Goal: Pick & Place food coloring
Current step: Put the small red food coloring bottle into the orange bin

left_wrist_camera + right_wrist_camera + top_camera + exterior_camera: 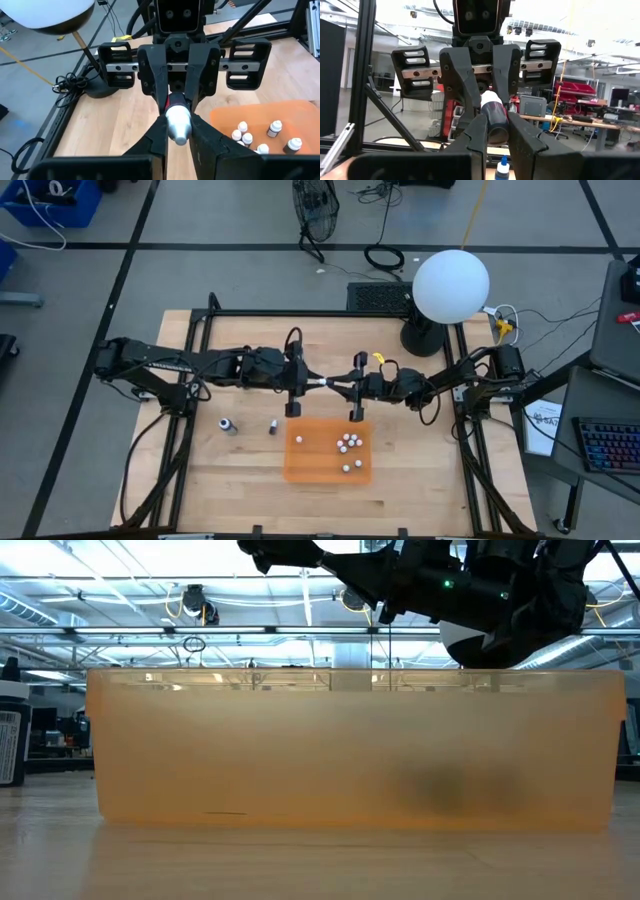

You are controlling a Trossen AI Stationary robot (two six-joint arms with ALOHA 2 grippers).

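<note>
A small food coloring bottle (176,117) with a dark red body and a white cap hangs in the air between my two grippers, above the far edge of the orange tray (310,465). My left gripper (177,134) and my right gripper (495,134) face each other, both shut on it. Several white-capped bottles (347,444) lie in the tray. Two more bottles (228,425) (272,426) stand on the wood left of the tray. My left gripper pinches the bottle's white cap (178,129) between its two fingers, coming level from the table's left and along the bottle. The bottle lies about level, clear of the table. My right gripper pinches the dark red body (494,116) between its two fingers, coming from the table's right and along the bottle. The bottle's base end points back into this gripper, and the bottle is lifted clear.
The tray's translucent near wall (350,750) fills the low view. A white globe lamp (450,285) on a black base stands at the far right corner. Black frame rails (190,380) border the table. Bare wood lies near the front left.
</note>
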